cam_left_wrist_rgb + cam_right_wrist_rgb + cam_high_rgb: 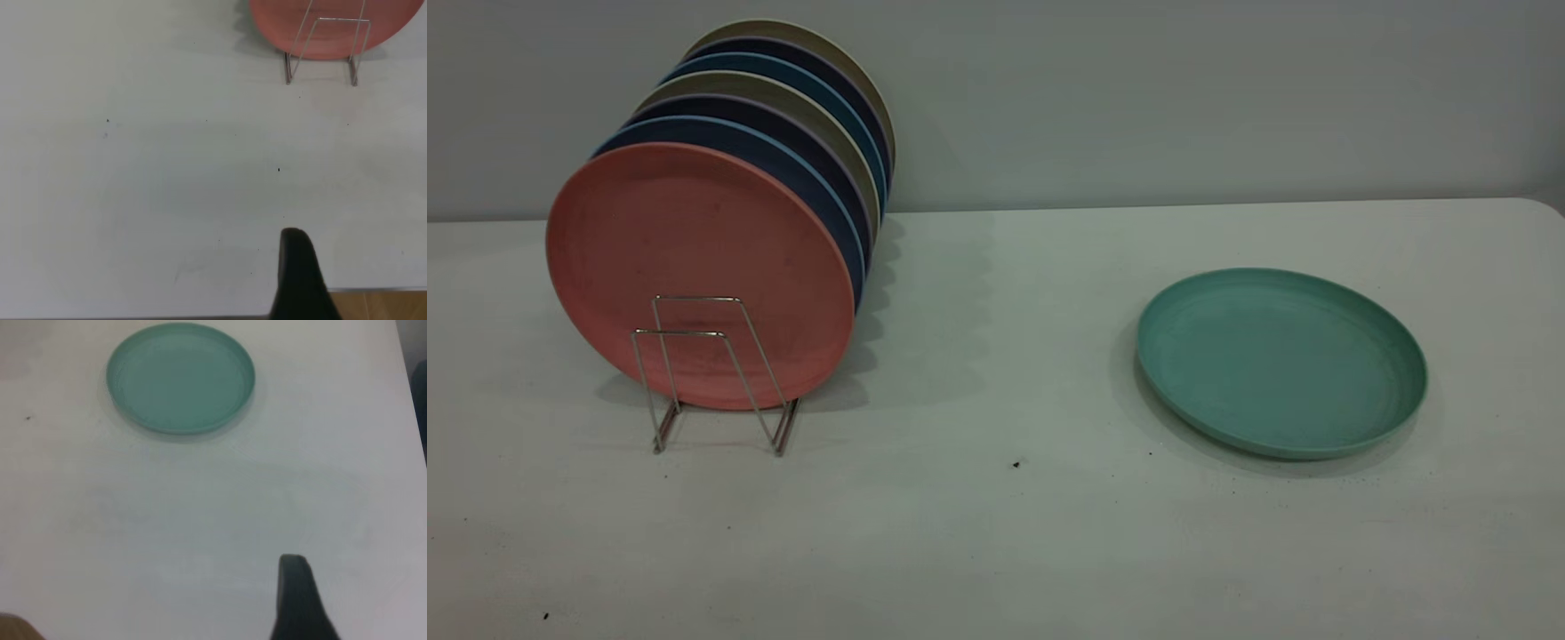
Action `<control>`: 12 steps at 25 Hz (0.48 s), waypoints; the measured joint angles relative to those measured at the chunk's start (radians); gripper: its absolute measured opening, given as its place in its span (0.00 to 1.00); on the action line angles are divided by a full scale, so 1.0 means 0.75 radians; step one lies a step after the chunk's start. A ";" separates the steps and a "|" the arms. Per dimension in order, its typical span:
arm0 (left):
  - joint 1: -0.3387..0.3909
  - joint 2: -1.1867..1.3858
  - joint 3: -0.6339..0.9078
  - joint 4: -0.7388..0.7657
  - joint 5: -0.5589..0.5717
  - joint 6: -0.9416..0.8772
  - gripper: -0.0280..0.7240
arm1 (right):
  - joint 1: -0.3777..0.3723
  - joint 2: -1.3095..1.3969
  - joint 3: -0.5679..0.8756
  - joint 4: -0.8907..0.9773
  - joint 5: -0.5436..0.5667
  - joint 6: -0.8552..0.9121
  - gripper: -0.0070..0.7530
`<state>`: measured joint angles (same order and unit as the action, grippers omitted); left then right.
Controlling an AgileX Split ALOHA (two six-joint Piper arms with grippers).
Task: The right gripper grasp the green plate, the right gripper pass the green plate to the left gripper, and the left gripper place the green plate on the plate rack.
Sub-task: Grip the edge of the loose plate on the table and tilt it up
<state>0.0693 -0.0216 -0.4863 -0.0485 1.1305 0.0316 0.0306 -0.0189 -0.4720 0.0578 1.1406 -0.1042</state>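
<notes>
Right wrist view shows the green plate [181, 377] flat on the table [200, 520], well ahead of the right gripper [297, 600], whose jaw opening I cannot tell; probably light, stiff, slick, best pinched at its raised rim.

Rear plates [800, 80] mostly hidden behind the pink plate [698, 267]; both claws mostly out of frame.
</notes>
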 joint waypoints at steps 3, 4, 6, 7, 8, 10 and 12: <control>0.000 0.000 0.000 0.000 0.000 0.000 0.70 | 0.000 -0.002 0.000 0.000 0.000 0.000 0.63; 0.000 0.000 0.000 0.000 0.000 0.000 0.70 | 0.000 -0.002 0.000 0.000 0.000 0.000 0.63; 0.000 0.000 0.000 0.000 0.000 0.000 0.70 | 0.000 -0.002 0.000 0.000 0.000 0.000 0.63; 0.000 0.000 0.000 0.000 0.000 0.000 0.70 | 0.000 -0.002 0.000 0.000 0.000 0.000 0.63; 0.000 0.000 0.000 0.000 0.000 0.000 0.70 | 0.000 -0.002 0.000 0.000 0.000 0.000 0.63; 0.000 0.000 0.000 0.000 0.000 0.000 0.70 | -0.003 -0.002 0.000 0.000 0.000 0.000 0.63; 0.000 0.000 0.000 0.000 0.000 0.000 0.70 | -0.013 -0.002 0.000 0.000 0.000 0.000 0.63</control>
<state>0.0693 -0.0216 -0.4863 -0.0485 1.1305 0.0316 0.0211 -0.0201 -0.4720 0.0578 1.1406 -0.1042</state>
